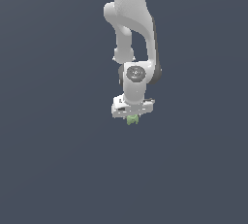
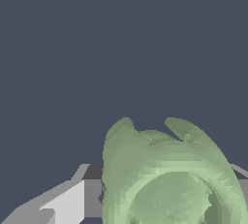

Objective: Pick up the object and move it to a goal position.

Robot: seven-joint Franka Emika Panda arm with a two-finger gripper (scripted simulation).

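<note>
The object (image 1: 132, 119) is a tiny light-green lumpy thing that sits right under the white gripper (image 1: 132, 116) in the exterior view, partly hidden by the hand. In the wrist view the object (image 2: 169, 179) fills the space between the grey fingers (image 2: 68, 201) and looks large and rounded with two small points. The jaws stand close against it on both sides, so the gripper is shut on it. I cannot tell whether the object rests on the surface or hangs above it.
The white arm (image 1: 131, 29) comes down from the top of the exterior view. Around it is a plain dark blue-grey surface (image 1: 48, 145). No other object and no goal marker shows.
</note>
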